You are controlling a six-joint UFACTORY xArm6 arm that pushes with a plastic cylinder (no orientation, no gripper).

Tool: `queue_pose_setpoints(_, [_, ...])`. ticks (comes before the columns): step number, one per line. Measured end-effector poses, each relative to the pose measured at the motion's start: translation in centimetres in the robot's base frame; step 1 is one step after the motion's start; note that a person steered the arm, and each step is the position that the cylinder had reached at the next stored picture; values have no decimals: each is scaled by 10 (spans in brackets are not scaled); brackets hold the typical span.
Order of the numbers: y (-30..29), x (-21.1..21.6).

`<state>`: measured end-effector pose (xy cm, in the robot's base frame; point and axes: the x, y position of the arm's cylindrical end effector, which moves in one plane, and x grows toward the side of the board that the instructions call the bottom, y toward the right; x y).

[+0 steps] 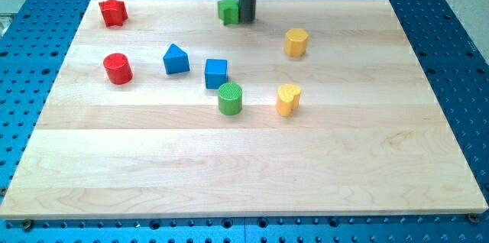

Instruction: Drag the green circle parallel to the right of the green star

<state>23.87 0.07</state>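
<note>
Blue perforated metal surrounds a pale wooden worktop (244, 159) that fills most of the view. Rising out of the view's top edge is a straight dark rod; there is no claw on this arm, so nothing is open, clenched or grasping. The rod ends in my tip (247, 21), resting near the worktop's top edge, touching or just beside the right side of the green star (227, 10). The green circle (230, 98), the block to be moved, stands well apart from the star, near the middle of the worktop, just below the blue cube (216, 73). A blue peaked block (176, 59) sits left of the cube, a red cylinder (118, 69) further left, and a red star (113, 12) at the top left corner. A yellow hexagon (296, 42) and a yellow heart (288, 99) lie to the right. To do this step well, the tip should probably swing round below the green circle and push it up and rightward, passing between the blue cube and the yellow blocks, stopping level with the star. The rod hides the star's right edge, so contact cannot be confirmed, and the arm itself is cut off.
</note>
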Motion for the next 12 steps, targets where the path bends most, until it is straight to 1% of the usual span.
queue_pose_setpoints(1, [37, 28])
queue_pose_setpoints(2, [52, 53])
queue_pose_setpoints(4, [52, 53])
queue_pose_setpoints(5, [-1, 57])
queue_pose_setpoints(6, [-77, 92])
queue_pose_setpoints(8, [-71, 202])
queue_pose_setpoints(9, [-36, 253])
queue_pose_setpoints(10, [18, 221])
queue_pose_setpoints(11, [34, 178])
queue_pose_setpoints(12, [6, 232])
